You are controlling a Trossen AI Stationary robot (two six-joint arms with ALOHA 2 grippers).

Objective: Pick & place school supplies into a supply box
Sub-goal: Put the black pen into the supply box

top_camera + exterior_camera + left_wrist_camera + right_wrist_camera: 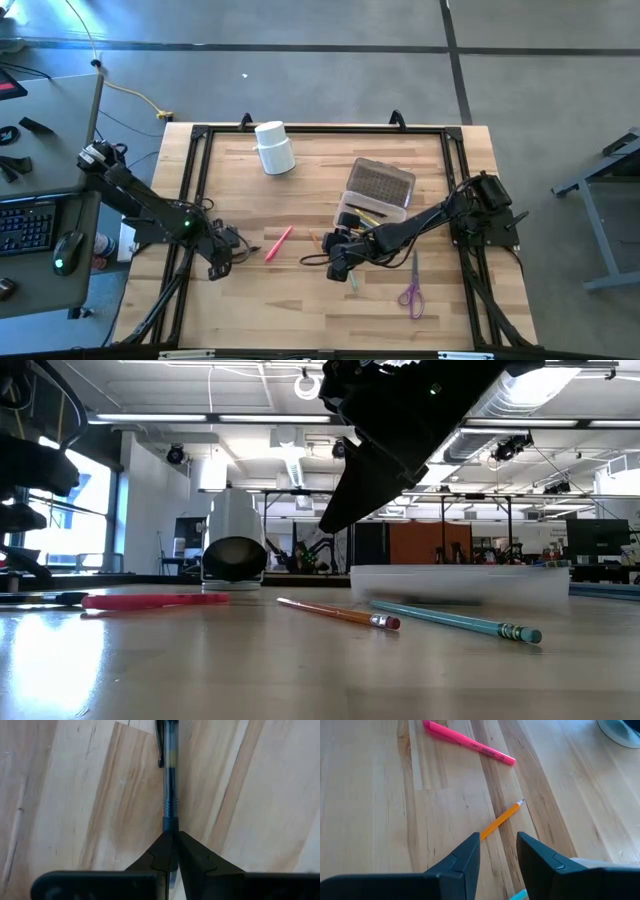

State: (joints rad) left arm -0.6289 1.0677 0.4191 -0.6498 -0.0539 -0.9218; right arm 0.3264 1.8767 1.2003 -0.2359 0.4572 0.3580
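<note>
My left gripper (228, 252) is near the table's left side, shut on a dark blue pen (170, 780). A pink marker (278, 243) lies just to its right. My right gripper (498, 851) is open at mid-table, above an orange pencil (501, 817) whose near end runs under the gap between the fingers. A teal pencil (455, 620) lies beside it. Purple-handled scissors (411, 293) lie toward the near right. The clear supply box (377, 190) stands behind the right gripper with some supplies inside. My left gripper pinches the dark blue pen between its two fingers at the grip section (170, 826). The fingers lie along the pen, which sticks out straight ahead of the fingertips. It sits close over the wood; whether it is lifted clear, I cannot tell.
A white cup (274, 149) lies toward the far edge, left of the box. A black frame (195, 140) runs around the tabletop. Bare wood lies between the two grippers around the pink marker (469, 742) and along the near edge.
</note>
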